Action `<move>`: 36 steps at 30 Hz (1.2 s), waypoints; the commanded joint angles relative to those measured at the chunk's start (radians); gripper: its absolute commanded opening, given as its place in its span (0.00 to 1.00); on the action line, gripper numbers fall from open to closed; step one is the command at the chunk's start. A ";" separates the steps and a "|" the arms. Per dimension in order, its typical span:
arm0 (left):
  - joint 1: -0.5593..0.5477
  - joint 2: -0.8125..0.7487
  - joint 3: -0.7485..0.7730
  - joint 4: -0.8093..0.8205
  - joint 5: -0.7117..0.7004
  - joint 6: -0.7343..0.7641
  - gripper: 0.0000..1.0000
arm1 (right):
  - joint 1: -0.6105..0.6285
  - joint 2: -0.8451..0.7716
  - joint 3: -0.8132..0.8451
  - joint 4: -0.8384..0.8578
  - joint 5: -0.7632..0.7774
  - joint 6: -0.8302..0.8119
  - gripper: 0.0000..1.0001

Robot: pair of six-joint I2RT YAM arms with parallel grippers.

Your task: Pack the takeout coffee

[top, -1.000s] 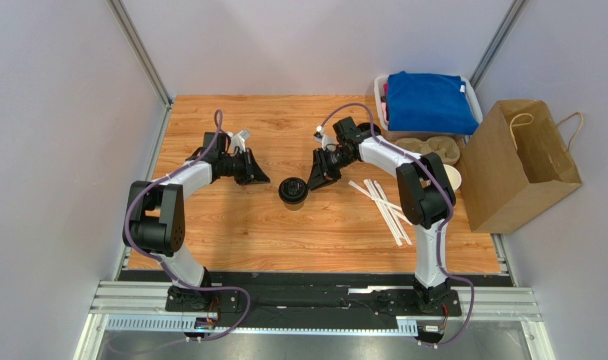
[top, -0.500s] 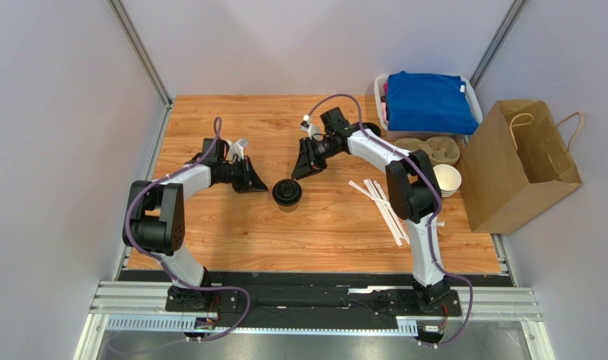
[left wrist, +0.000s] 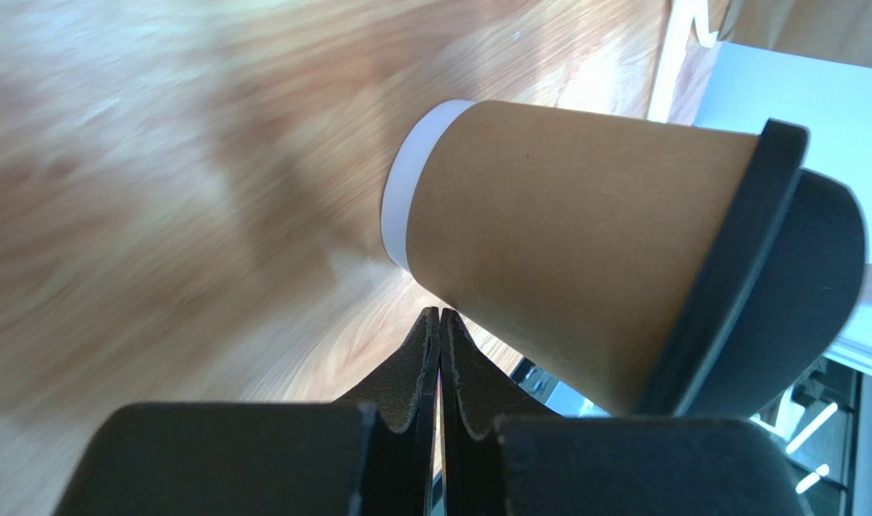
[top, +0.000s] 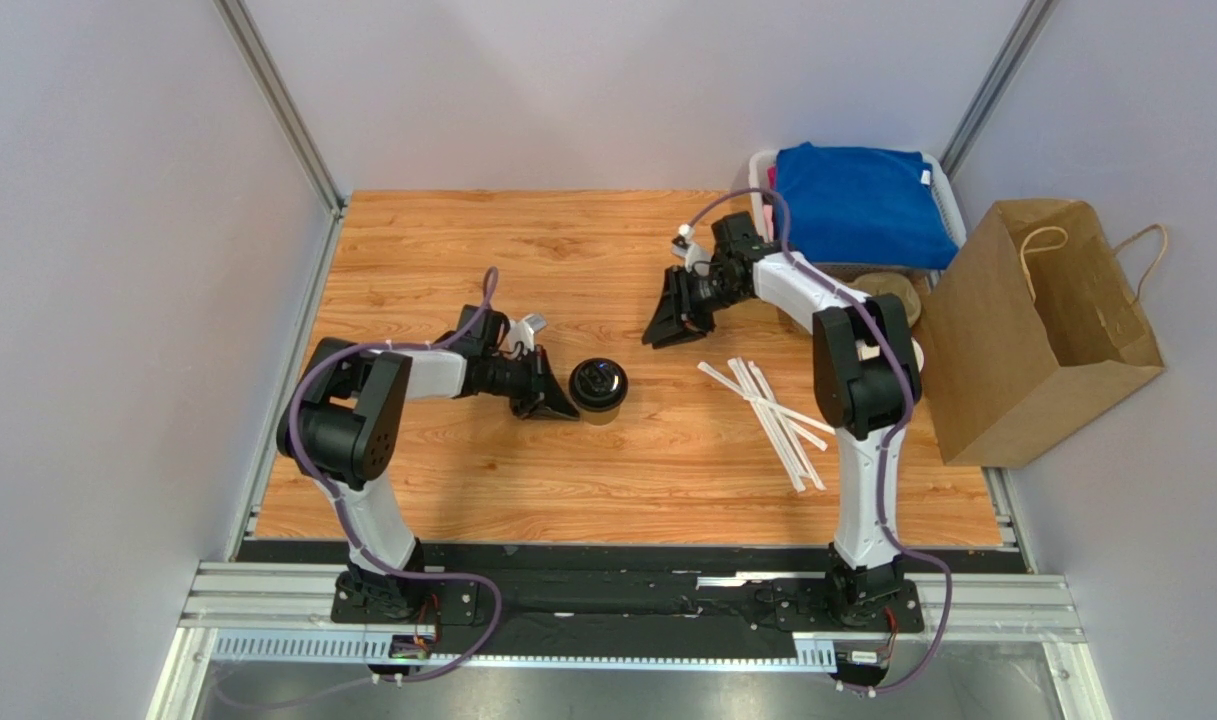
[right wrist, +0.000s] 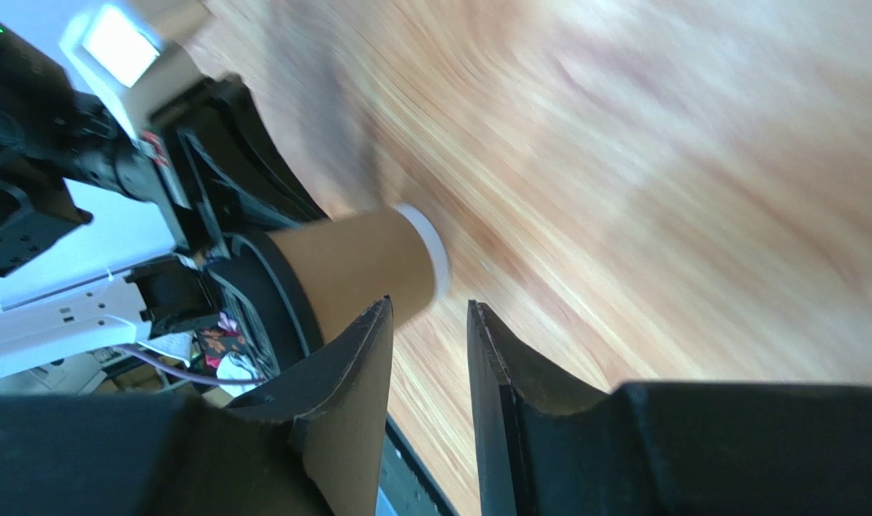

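I am looking down on the wooden table (top: 464,255), which is taking up most of the overhead view. Off its right edge a brown paper bag (top: 1027,338) is standing upright with its mouth open. At the far right corner a white bin (top: 760,173) is holding a folded blue cloth (top: 855,203). A cardboard cup carrier (top: 888,288) is lying just in front of the bin, partly hidden by the right arm. A loose bunch of white straws (top: 772,405) is lying fanned out on the wood, right of centre.

The takeout coffee (top: 598,387) is standing upright on the table near the middle, its black lid on top, well apart from the bag.

The left gripper (top: 557,402) is lying low just to the left of the cup. On its wrist camera I am seeing the fingers (left wrist: 408,376) pressed together tip to tip, clenched on nothing, with the brown cup wall (left wrist: 569,269) right beside them. I cannot tell whether they are touching it.

The right gripper (top: 662,327) is hanging beyond the cup, toward the far right, apart from it. Its wrist camera is showing the fingers (right wrist: 354,398) slightly parted with nothing between them, and the cup (right wrist: 354,269) is sitting farther off across the wood.
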 commanded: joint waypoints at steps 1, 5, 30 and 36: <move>-0.068 0.041 0.002 0.191 0.028 -0.130 0.05 | -0.045 -0.118 -0.098 -0.093 0.023 -0.101 0.36; -0.128 0.099 0.013 0.330 0.005 -0.226 0.05 | -0.096 -0.165 -0.169 -0.164 0.046 -0.160 0.36; -0.068 -0.229 0.215 0.025 0.163 -0.033 0.24 | 0.005 -0.319 -0.172 -0.020 -0.276 0.084 0.38; -0.125 -0.121 0.254 0.048 0.111 -0.072 0.19 | 0.044 -0.276 -0.201 0.042 -0.264 0.147 0.33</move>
